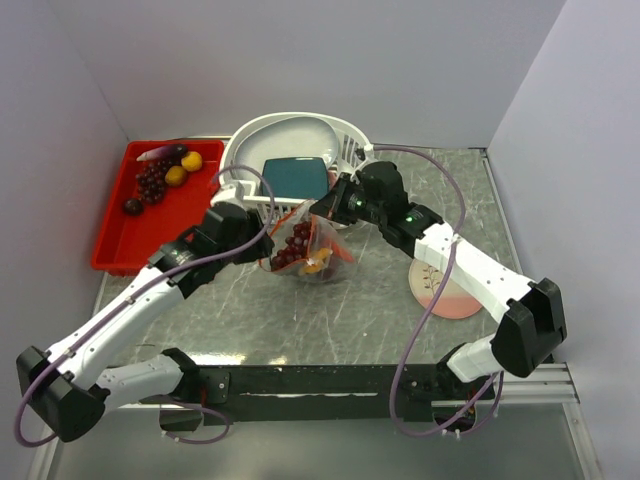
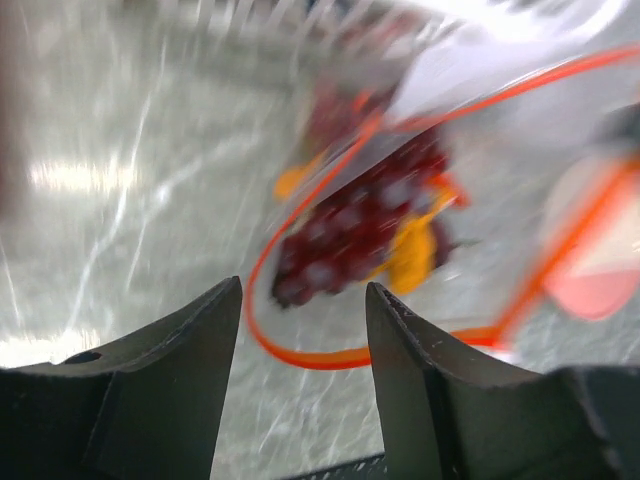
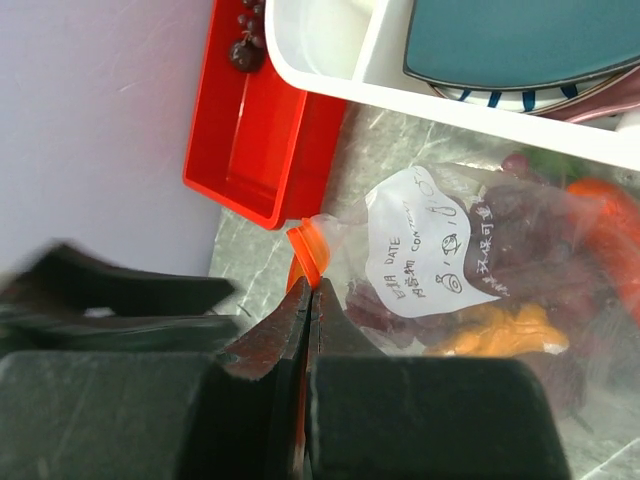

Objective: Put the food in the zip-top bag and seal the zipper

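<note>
The clear zip-top bag (image 1: pixel 305 250) stands mid-table, held up, with dark grapes (image 1: pixel 293 243) and a yellow-orange piece (image 1: pixel 320 264) inside. My right gripper (image 3: pixel 311 290) is shut on the red-orange zipper (image 3: pixel 312 250) at one end of the mouth; the bag (image 3: pixel 480 260) with its white label hangs beside it. My left gripper (image 2: pixel 303 290) is open and empty, just off the bag's open mouth, whose zipper (image 2: pixel 300 355) loops in front of the fingers. That view is blurred. More food lies on the red tray: grapes (image 1: pixel 150 183), yellow fruits (image 1: pixel 190 160), an eggplant (image 1: pixel 165 153).
The red tray (image 1: pixel 125 235) stands at the far left. The white slotted basket (image 1: pixel 290 135) with a teal dish (image 1: pixel 297 177) is right behind the bag. A pink-and-cream plate (image 1: pixel 445 288) lies at the right, under the right arm. Grey walls close in on three sides.
</note>
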`<state>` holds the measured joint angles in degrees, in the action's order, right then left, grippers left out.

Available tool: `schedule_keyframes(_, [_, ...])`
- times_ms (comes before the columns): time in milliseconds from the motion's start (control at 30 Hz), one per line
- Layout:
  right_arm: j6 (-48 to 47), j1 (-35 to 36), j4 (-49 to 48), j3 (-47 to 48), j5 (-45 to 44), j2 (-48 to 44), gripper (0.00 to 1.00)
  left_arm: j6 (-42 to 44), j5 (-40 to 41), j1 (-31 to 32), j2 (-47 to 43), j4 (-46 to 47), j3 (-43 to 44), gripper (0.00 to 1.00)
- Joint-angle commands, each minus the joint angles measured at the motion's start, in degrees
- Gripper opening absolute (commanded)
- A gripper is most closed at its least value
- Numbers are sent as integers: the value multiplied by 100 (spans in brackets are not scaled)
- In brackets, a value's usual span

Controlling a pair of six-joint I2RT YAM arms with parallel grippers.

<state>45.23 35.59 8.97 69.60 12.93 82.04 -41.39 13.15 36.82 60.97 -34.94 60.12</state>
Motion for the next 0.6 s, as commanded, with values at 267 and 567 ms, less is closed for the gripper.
schedule_keyframes(267, [-304, -17, 78, -123, -159, -548, 0, -748, -769, -8, 319, 821, -739, 32])
schedule_keyframes(567, [-1121, 886, 1035, -333, -1854, -1646, 0, -292, -666, 107, 441, 770, 886, 1])
